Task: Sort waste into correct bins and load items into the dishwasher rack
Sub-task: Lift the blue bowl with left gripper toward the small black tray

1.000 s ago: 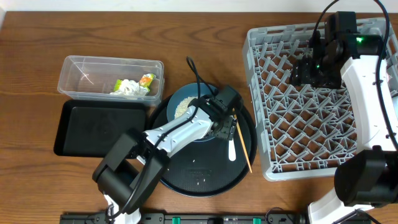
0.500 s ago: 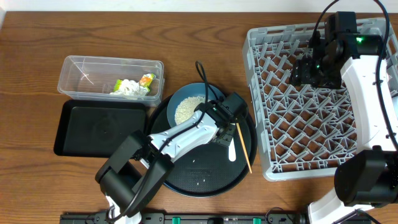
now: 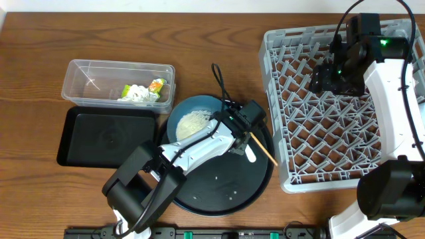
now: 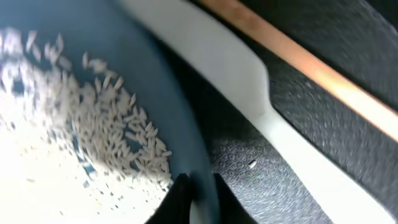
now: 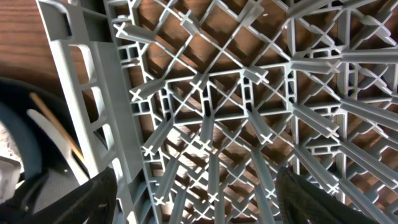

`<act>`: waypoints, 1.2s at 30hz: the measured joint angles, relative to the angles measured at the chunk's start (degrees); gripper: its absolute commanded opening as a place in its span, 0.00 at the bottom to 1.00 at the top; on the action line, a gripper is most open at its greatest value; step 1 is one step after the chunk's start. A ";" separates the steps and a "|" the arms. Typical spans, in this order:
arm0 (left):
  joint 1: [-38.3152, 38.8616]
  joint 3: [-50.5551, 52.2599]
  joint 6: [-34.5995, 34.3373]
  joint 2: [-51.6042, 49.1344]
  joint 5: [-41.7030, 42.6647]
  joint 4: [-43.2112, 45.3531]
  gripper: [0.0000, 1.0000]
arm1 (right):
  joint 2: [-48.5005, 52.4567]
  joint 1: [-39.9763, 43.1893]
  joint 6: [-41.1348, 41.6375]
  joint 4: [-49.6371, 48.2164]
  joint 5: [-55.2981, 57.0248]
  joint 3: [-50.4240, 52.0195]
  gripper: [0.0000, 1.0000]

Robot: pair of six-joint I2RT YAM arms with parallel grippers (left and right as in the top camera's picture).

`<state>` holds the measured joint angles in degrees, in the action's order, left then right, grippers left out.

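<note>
Blue bowl [image 3: 199, 104] rim tight inside left end effector [image 4: 198, 196], arm outstretched low.

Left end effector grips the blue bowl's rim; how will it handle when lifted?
The blue bowl looks rigid, so should lift whole. Pinched at one edge by the left end effector, it may droop. Its loose rice would likely slide if tilted.

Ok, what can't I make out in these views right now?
Left jaws' bite on the bowl rim: the arm covers it overhead; the left wrist's bottom edge cuts it off.
One chopstick or a pair: too thin overhead, blurred on the left wrist.
Spoon length: mostly under the arm overhead, both ends outside the left wrist frame.
Right jaws' fingertips: dark blurs in the right wrist's bottom corners.
</note>
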<state>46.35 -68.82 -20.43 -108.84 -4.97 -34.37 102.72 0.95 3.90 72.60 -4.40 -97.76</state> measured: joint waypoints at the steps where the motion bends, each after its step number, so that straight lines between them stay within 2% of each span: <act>1: 0.00 -0.04 -0.26 0.07 -0.39 -0.28 0.06 | 0.00 0.00 0.00 0.02 0.02 0.00 0.76; 15: 0.04 -2.08 -0.33 1.44 -1.05 -9.14 0.06 | 0.00 0.00 0.00 0.22 0.17 0.00 0.76; 29: -0.57 -2.19 -0.76 18.51 1.73 -11.98 0.06 | 0.00 0.00 0.00 0.22 0.83 0.00 0.76; 36: -6.71 -2.21 -2.29 25.24 1.99 -14.47 0.06 | 0.00 0.00 0.00 0.24 1.25 0.00 0.76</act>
<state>39.64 -71.02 -22.72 -83.59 -2.98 -48.84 102.72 0.95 3.90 72.84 -3.16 -97.76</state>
